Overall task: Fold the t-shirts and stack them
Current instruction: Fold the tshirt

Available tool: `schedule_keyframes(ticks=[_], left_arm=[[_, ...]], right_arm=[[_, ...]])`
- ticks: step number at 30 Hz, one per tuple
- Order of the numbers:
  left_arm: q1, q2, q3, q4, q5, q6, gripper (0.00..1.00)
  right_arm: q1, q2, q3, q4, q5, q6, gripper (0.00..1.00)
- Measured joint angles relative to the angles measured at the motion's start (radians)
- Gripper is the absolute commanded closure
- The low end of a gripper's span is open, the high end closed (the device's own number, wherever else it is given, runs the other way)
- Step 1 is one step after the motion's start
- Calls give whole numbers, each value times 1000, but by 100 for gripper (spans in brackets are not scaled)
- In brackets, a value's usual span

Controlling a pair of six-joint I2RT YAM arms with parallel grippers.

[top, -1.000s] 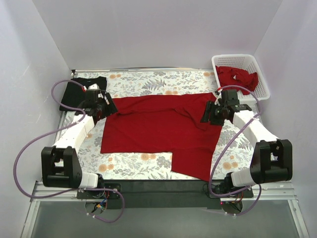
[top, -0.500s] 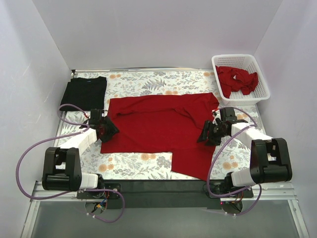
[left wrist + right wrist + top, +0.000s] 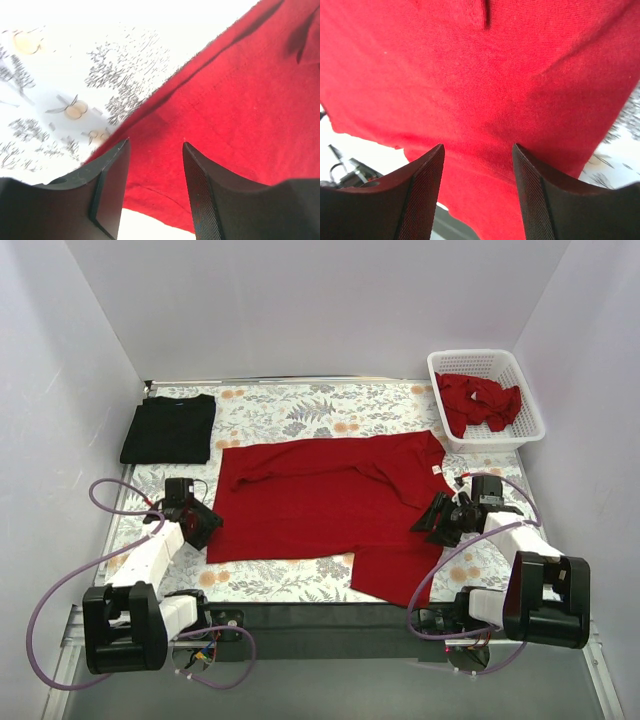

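On the flower-patterned table (image 3: 300,405), one red t-shirt (image 3: 320,505) lies spread flat across the middle. Its neck end is to the right, where a small white label (image 3: 437,469) shows. A fold ridge crosses its far half, and its near right part reaches down to the near edge of the table.

Left gripper (image 3: 203,528): positioned at the near left corner of the red t-shirt, low over the table. In the left wrist view its fingers (image 3: 112,180) stand a moderate gap apart, with the shirt's hem and red cloth showing in the gap. Whether the pads press the cloth cannot be told.

Right gripper (image 3: 432,518): positioned at the right edge of the same shirt, just near of the label. In the right wrist view its fingers (image 3: 422,195) stand a moderate gap apart. Smooth red cloth fills the view beyond them. No contact can be confirmed from either view.

Black t-shirt (image 3: 170,428): folded into a neat rectangle at the far left corner of the table, well apart from the red one.

White basket (image 3: 470,353): at the far right corner, holding crumpled red t-shirts (image 3: 478,400).

Purple cable (image 3: 60,580) loops beside the left arm.
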Motion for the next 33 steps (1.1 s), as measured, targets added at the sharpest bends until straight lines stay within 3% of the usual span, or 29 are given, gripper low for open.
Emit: schedule_keyframes(ticks=[5,9,14,19,33], left_arm=[[0,-29,31,-51,-3,14,49],[0,-16,128,-30,43,23,48],[0,85,208,98,141,-32,48],[-3,234,208,202,207,-126,48],[-119,470,257,351,138,-377,52]], right_arm=[[14,-48,16,-62,77,-33,45],[92,-64,95,-107,151,-43,45],[213,-54,251,-101,200,-48,46],[240,-11,303,-71,212,-48,46],[257,92,298,-44,201,-56,47]])
